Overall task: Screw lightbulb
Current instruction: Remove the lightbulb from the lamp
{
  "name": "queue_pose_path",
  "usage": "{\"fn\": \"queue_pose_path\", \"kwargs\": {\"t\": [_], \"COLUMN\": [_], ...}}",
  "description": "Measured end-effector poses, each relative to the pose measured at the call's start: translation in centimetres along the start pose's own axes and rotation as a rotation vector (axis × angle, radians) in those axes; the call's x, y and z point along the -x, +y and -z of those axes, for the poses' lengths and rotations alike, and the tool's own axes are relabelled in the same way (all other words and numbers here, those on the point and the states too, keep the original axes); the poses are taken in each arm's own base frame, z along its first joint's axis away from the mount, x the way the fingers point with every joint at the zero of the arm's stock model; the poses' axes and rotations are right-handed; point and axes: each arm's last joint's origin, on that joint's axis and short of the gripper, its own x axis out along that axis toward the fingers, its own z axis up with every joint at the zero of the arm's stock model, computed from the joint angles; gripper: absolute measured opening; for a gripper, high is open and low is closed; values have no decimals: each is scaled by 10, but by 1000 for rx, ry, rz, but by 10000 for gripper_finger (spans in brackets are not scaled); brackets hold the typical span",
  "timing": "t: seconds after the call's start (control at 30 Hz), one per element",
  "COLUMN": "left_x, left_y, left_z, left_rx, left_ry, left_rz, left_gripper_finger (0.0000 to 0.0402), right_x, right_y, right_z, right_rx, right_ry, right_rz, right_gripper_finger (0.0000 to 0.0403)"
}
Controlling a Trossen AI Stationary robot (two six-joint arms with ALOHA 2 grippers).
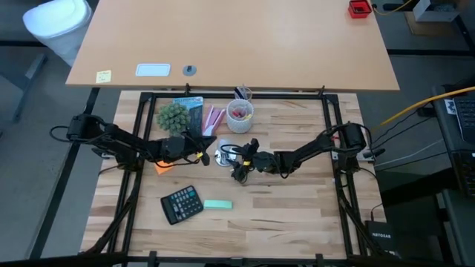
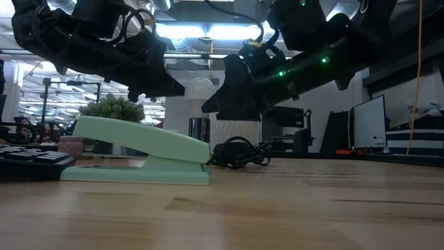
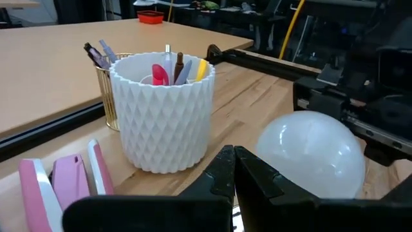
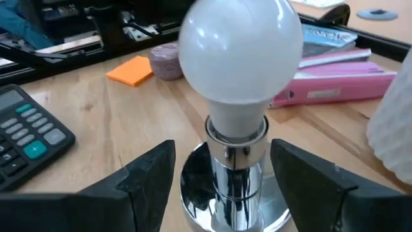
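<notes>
The whitish lightbulb [image 4: 239,51] stands upright in the chrome socket [image 4: 235,171] of a round shiny silver base [image 1: 223,156] at mid-table. My right gripper [image 4: 222,158] is open, with one finger on either side of the socket below the bulb, and touches nothing. My left gripper [image 3: 233,169] is shut and empty, close beside the bulb [image 3: 312,151] on its left side. In the high view my left gripper [image 1: 204,145] and my right gripper [image 1: 249,150] face each other across the base.
A white ribbed pen cup [image 3: 164,109] and a small green plant [image 1: 172,115] stand behind the base. Pink staplers [image 4: 341,84], an orange note pad [image 4: 132,69], a calculator [image 1: 182,203] and a mint stapler [image 2: 139,149] lie around. A black cord [image 2: 239,154] is coiled by the base.
</notes>
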Motion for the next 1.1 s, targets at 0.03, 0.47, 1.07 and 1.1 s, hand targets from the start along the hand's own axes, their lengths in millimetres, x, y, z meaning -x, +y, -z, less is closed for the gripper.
{"fn": "queue_pose_path", "kwargs": {"t": [0.03, 0.47, 1.07, 1.1], "left_x": [0, 0, 7, 7], "left_y": [0, -2, -12, -13], "left_z": [0, 0, 8, 8], "left_rx": [0, 17, 19, 18], "left_ry": [1, 11, 74, 74], "left_rz": [3, 45, 119, 124], "left_gripper_finger": [1, 1, 1, 1], "right_x": [0, -6, -9, -9], "right_y": [0, -12, -19, -19], "right_z": [0, -9, -10, -10], "right_rx": [3, 22, 20, 20], "right_ry": [-3, -50, -41, -41], "right_rz": [-1, 20, 31, 31], "right_gripper_finger": [259, 259, 259, 259]}}
